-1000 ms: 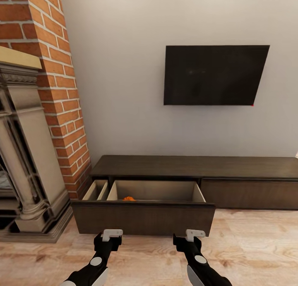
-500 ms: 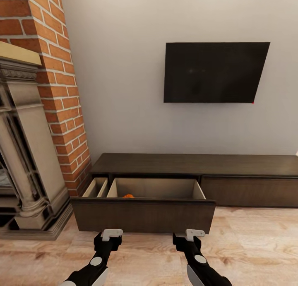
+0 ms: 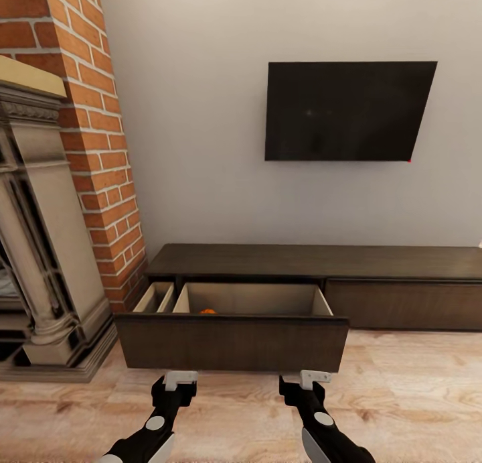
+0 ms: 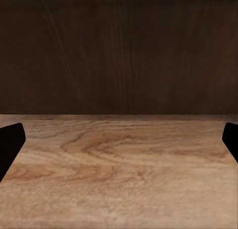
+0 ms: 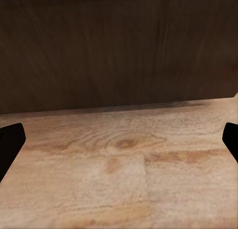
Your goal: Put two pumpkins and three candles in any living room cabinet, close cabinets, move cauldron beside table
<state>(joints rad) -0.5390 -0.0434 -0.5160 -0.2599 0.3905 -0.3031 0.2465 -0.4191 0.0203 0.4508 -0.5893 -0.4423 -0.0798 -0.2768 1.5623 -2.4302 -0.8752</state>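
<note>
Cabinet (image 3: pixel 314 262) sits straight ahead of you against the grey wall, long, low and dark brown, with its left drawer (image 3: pixel 231 341) pulled out toward you over the wooden floor (image 3: pixel 402 396). Inside that drawer's pale beige interior you can see a sliver of 1 orange pumpkin (image 3: pixel 208 311), low behind the dark front panel; the rest of it is hidden. A narrower compartment stands open just to the left of it. The cabinet's right-hand front is flush and shut.

Your left gripper (image 3: pixel 179 380) and right gripper (image 3: pixel 313 379) hover low over the floor, just short of the drawer front and apart from it. In both wrist views the jaws stand wide apart with nothing between them, facing the dark wood panel.

A black TV (image 3: pixel 348 111) hangs on the wall above, and a brick chimney (image 3: pixel 94 114) with a beige stone fireplace (image 3: pixel 40 248) stands to your left.
</note>
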